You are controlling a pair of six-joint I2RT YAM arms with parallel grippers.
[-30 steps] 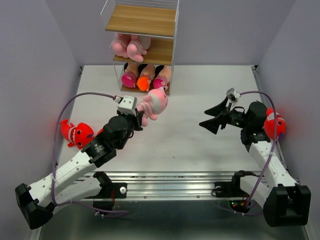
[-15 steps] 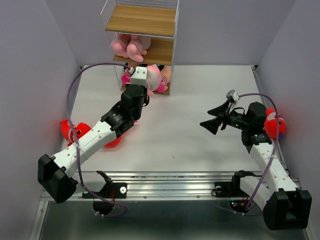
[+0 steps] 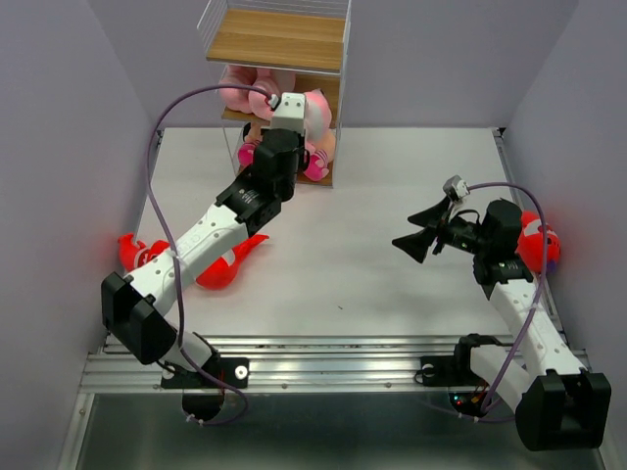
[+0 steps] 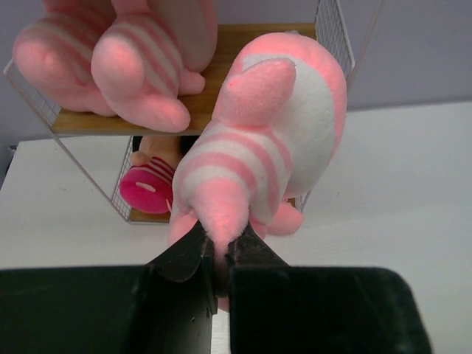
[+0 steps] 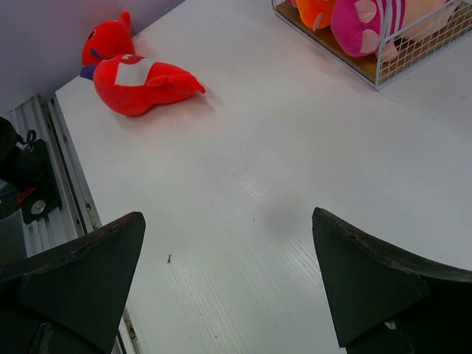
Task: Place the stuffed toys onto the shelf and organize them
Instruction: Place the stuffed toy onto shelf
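The shelf stands at the back centre. My left gripper is shut on a pink striped-leg toy, gripping one leg, and holds it at the right part of the middle board. In the left wrist view my left gripper pinches the toy in front of that board. Two pink toys lie on the board's left. Dolls sit on the bottom tier. My right gripper is open and empty above the table.
Two red sharks lie on the table at the left, under my left arm; they also show in the right wrist view. A third shark lies at the right edge behind my right arm. The top board is bare.
My left arm has stretched forward and up, carrying the pink toy from above the table to the shelf's middle tier. My right arm has barely moved.
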